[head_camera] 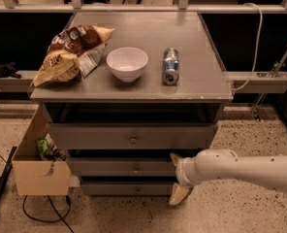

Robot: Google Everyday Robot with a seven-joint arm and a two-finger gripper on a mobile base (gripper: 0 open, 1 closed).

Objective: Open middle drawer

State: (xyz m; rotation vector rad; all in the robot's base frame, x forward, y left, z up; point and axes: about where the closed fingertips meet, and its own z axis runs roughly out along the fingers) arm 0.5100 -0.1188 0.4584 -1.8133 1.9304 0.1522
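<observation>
The middle drawer [109, 167] is a wide grey front with a small round knob [136, 169], set between the top drawer [85, 137] and the bottom drawer [119, 188] of the grey cabinet. It looks closed. My gripper [175, 178], on a white arm [240, 169] coming in from the right, is open. Its cream fingers are spread one above the other, the upper fingertip [174, 157] by the middle drawer's right part and the lower [177, 196] by the bottom drawer. It sits right of the knob and holds nothing.
On the cabinet top [192, 81] are a chip bag [68, 55], a white bowl [127, 63] and a can [170, 66] lying on its side. A cardboard box [39, 171] stands at the cabinet's left on the speckled floor, with cables [41, 212] nearby.
</observation>
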